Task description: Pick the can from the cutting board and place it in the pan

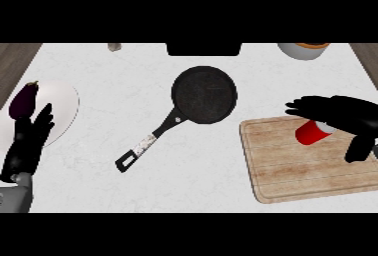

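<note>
The red can point(313, 133) is over the far left part of the wooden cutting board point(310, 172), tilted, with its pale end turned toward the right hand point(344, 113). That hand comes in from the counter's right edge and is open beside the can: the fingers point(300, 106) reach over its far side and the thumb point(357, 148) hangs down on its near side. Whether the can's base touches the board or is raised off it cannot be told from this steep angle.

The cutting board lies at the right side of the white marble counter point(96, 170), close to the near right corner, its long sides roughly parallel to the near edge. The black frying pan point(204, 94) sits near the middle of the counter, a little toward the far edge, just left of the board's far left corner and apart from it. It has nothing in it, and its handle point(148, 145) (black with a silvery stretch in the middle) runs toward the near left.

At the counter's left edge is a white plate point(63, 100) with a dark purple eggplant point(23, 99) on its left part. The left hand point(28, 142) rests over the plate's near rim, fingers straight and pointing toward the far edge, holding nothing.

Along the far edge are a black block point(204, 48) at the middle, a white bowl point(301, 52) with something orange in it toward the far right corner, and a small object point(114, 47) toward the left, too small to identify.
</note>
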Motion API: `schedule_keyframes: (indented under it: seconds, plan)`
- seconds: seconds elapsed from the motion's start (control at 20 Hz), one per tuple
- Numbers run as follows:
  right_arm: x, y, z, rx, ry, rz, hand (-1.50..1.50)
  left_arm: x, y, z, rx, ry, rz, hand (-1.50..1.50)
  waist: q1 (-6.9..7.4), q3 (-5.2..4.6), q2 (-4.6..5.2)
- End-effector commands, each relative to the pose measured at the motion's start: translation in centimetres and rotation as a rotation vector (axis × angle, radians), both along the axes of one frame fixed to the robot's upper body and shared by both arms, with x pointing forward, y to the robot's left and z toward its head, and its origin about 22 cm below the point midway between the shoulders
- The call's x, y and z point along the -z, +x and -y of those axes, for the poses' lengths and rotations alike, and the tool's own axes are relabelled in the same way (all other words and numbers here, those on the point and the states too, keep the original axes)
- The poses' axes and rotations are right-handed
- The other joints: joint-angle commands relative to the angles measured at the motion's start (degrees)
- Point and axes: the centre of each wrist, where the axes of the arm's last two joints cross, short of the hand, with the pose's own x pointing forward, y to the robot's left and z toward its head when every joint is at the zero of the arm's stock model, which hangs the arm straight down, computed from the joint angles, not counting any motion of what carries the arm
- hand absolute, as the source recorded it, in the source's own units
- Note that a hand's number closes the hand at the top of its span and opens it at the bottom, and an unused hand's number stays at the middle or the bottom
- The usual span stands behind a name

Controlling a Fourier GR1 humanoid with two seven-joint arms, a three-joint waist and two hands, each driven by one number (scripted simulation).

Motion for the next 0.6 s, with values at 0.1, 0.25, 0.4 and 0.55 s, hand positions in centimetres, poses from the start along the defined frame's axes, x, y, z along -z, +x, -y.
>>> schedule_keyframes:
  seconds: [0.1, 0.25, 0.4, 0.55]
  plan:
    - [0.9, 1.7, -2.2, -0.016, -0.021, -0.050, -1.50, 0.4, 1.1, 0.2, -0.006, 0.001, 0.008, 0.00, 0.09, -0.01, 0.09]
    - [1.2, 0.5, 0.0, 0.011, -0.033, -0.036, -1.50, 0.1, 1.4, 1.9, 0.002, -0.006, 0.003, 0.00, -0.20, 0.00, -0.01]
    - [2.4, 1.4, -0.1, 0.001, -0.063, -0.047, -1.50, 0.2, 0.8, 1.6, -0.004, 0.025, 0.021, 0.00, -0.03, 0.01, 0.02]
    - [3.9, 1.8, -1.9, -0.026, -0.082, -0.037, 1.50, 0.4, 0.6, 1.5, -0.005, 0.017, -0.005, 0.00, 0.03, 0.01, 0.04]
